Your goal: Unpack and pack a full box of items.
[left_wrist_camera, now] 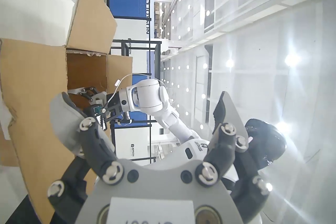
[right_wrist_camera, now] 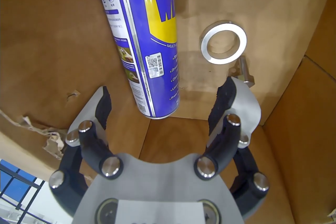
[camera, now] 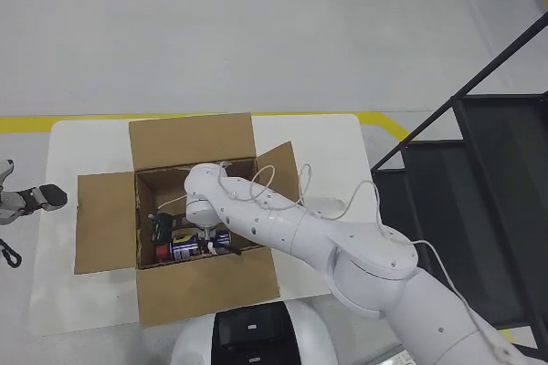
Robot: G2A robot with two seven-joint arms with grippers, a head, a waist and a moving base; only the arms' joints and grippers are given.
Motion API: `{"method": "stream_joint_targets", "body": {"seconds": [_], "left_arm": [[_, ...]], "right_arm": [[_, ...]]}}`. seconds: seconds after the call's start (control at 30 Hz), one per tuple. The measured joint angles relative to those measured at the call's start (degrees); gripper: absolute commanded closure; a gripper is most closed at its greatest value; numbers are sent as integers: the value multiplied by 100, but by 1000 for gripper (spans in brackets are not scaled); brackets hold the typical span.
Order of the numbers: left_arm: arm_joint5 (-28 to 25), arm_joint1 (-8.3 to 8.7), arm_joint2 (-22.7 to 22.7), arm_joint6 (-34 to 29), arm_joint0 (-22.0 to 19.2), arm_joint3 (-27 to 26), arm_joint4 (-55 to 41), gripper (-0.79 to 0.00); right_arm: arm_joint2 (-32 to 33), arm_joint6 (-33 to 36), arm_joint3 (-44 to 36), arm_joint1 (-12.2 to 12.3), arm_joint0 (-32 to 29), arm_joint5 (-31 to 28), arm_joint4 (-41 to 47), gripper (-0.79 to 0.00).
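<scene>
Right tool [right_wrist_camera: 166,89] sits in the box [camera: 192,141], spread and empty, near a blue spray can [right_wrist_camera: 139,38]; a metal ring [right_wrist_camera: 224,42] lies beside the can. Left tool [left_wrist_camera: 141,99] hangs open beside the counter [camera: 329,146].

I find the top view evenly and brightly lit: the white table [camera: 333,146] reads flat, the inside of the open brown cardboard box [camera: 192,139] darker. In the left wrist view the round ceiling lamps [left_wrist_camera: 292,60] flare into streaks and wash out the ceiling; straight lines bow toward the edges. In the right wrist view the blue-and-yellow spray can with a red cap [right_wrist_camera: 141,38] throws a soft shadow on the cardboard, and the silver metal ring [right_wrist_camera: 223,42] glints.
</scene>
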Motion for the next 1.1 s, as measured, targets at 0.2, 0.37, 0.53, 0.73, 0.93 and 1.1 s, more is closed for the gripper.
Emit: {"method": "stream_joint_targets", "body": {"seconds": [0.2, 0.37, 0.53, 0.73, 0.93, 1.1], "left_arm": [[-1, 0, 2, -1, -2, 0, 1, -785], [-1, 0, 2, -1, -2, 0, 1, -785], [-1, 0, 2, -1, -2, 0, 1, -785], [-1, 0, 2, -1, -2, 0, 1, -785], [-1, 0, 2, -1, -2, 0, 1, -785], [-1, 0, 2, -1, -2, 0, 1, -785]], "right_arm": [[5, -57, 228, -83, -50, 23, -66, -785], [-3, -225, 446, -151, -123, 38, -173, -785], [-9, -350, 682, -243, -193, 37, -219, -742], [-21, -392, 989, -374, -248, -7, -254, -449], [7, -442, 1257, -484, -232, -54, -279, -215], [32, -477, 1438, -565, -209, -94, -311, -360]]}}
